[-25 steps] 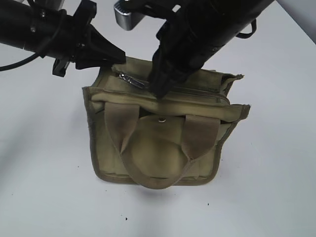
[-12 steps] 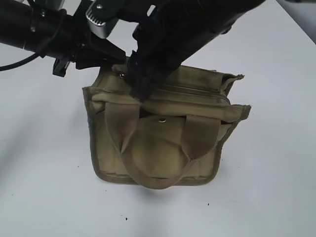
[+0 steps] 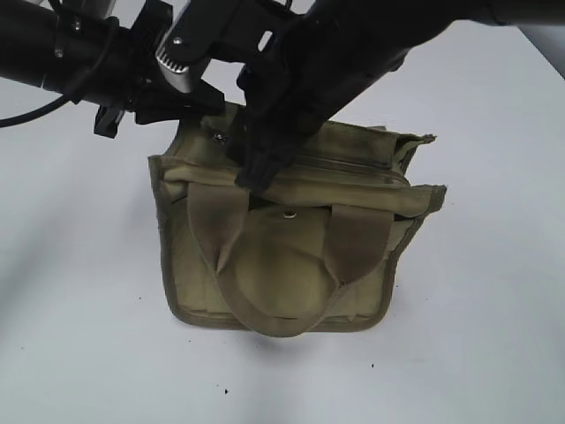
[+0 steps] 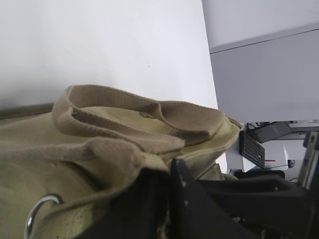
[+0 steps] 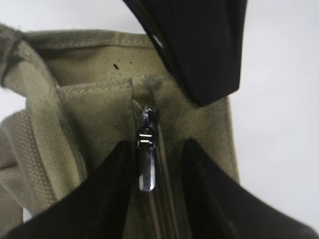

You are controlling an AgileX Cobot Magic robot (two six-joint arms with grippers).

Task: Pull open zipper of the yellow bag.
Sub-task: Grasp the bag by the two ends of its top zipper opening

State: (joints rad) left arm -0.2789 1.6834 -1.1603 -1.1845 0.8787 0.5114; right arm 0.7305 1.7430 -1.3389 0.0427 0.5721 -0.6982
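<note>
- We see the white counter [image 3: 79, 309] carrying everything; it is bare around the bag apart from a few dark specks.
- The yellow bag [image 3: 282, 265] stands upright near the middle of the counter in the exterior view, front face toward the camera, both webbing handles [image 3: 265, 309] drooping down that face, with a round snap stud [image 3: 290, 213] between them.
- The left arm comes in from the upper left of the exterior view; the left gripper [image 3: 190, 93] meets the bag's back left top corner. In the left wrist view its dark jaws are drawn together against the cloth by the bag's edge, so we record them as closed; we cannot tell whether any fabric is pinched.
- The right arm reaches down from the top of the exterior view, and the right gripper [image 5: 158, 164] sits over the left part of the bag's top.
- The zipper [image 5: 149, 209] runs along the top of the bag.
- In the right wrist view, the silver pull tab [image 5: 146, 167] lies flat on the zipper between the parted right jaws; neither finger presses on it, so nothing is gripped.
</note>
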